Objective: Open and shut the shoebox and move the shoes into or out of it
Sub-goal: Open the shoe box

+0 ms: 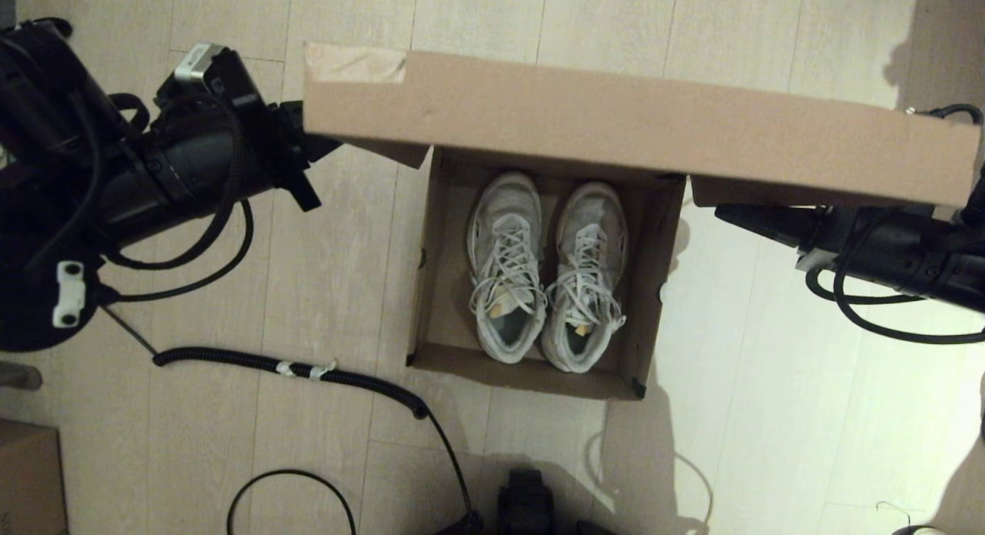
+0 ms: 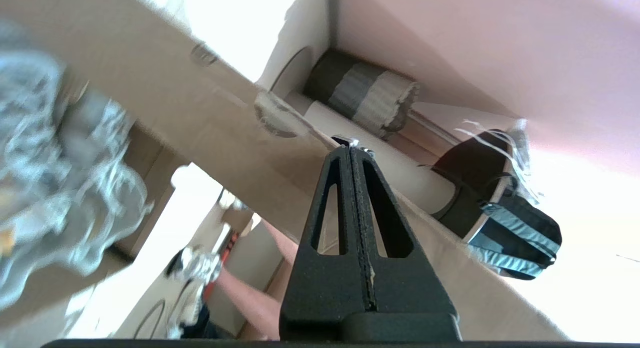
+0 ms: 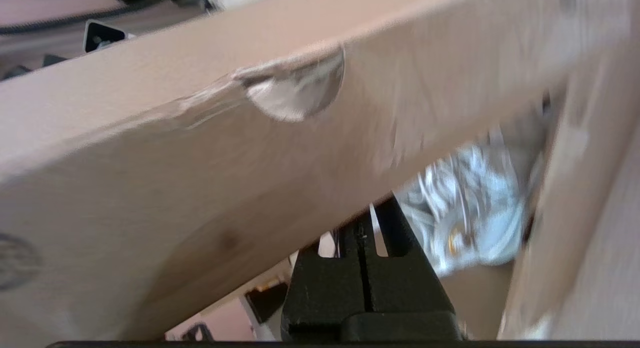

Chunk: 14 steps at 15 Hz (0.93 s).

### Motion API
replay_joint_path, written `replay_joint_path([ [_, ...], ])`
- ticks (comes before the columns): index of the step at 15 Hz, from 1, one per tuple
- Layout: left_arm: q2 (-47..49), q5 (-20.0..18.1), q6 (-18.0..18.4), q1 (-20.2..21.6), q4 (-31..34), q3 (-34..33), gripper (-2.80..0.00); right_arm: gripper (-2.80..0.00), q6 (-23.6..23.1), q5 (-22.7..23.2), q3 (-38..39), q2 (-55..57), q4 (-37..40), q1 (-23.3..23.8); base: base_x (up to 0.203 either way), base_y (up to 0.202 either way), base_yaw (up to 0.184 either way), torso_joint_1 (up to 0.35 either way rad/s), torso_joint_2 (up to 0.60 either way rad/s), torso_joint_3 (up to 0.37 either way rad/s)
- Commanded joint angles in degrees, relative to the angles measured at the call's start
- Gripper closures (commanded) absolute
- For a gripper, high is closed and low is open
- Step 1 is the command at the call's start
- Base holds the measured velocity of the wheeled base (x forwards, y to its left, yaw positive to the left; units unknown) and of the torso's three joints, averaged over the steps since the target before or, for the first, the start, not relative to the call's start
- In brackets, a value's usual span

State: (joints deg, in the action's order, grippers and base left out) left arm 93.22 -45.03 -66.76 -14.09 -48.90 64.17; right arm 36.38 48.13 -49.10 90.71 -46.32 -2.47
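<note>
The brown shoebox (image 1: 432,304) stands open on the floor, with black tape at its near corners. Both white sneakers (image 1: 506,265) (image 1: 589,277) lie side by side inside, toes away from me. Its lid (image 1: 616,119) is raised upright at the box's far end. My left gripper (image 1: 329,145) is shut, its tip (image 2: 351,146) touching the lid's left edge from below. My right gripper (image 1: 727,214) is shut under the lid's right end, and the lid's flap (image 3: 250,162) hides its tips (image 3: 361,230). The blurred shoes (image 2: 55,178) (image 3: 470,223) show in both wrist views.
A coiled black cable (image 1: 308,366) crosses the wooden floor to the left of the box. A small brown carton (image 1: 27,473) sits at the near left corner. A black object (image 1: 527,500) lies near the bottom middle.
</note>
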Motion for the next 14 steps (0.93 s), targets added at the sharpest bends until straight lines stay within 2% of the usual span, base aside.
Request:
replay_joint_path([
  [1,2.37,-0.17,-0.39,-0.47,-0.18,3.28,0.0,0.0,0.54,0.22,-3.14,2.0,-0.34,0.01,0.0,0.0,0.0,0.0,0.0,0.0],
  [5,4.64,0.03,-0.34,0.43,-0.19,5.24,0.0,0.0,1.69,-1.03,-10.56,7.05,-0.32,0.07,0.0,0.0,0.0,0.0,0.0,0.0],
  [12,4.45,0.73,0.2,1.74,-0.41,1.96,0.0,0.0,7.07,-1.33,-26.44,14.6,-0.13,3.13,0.0,0.0,0.0,0.0,0.0,0.0],
  [14,3.98,0.73,0.71,2.04,-0.5,0.05,0.0,0.0,7.56,-1.12,-27.28,14.81,0.0,4.08,0.0,0.0,0.0,0.0,0.0,0.0],
])
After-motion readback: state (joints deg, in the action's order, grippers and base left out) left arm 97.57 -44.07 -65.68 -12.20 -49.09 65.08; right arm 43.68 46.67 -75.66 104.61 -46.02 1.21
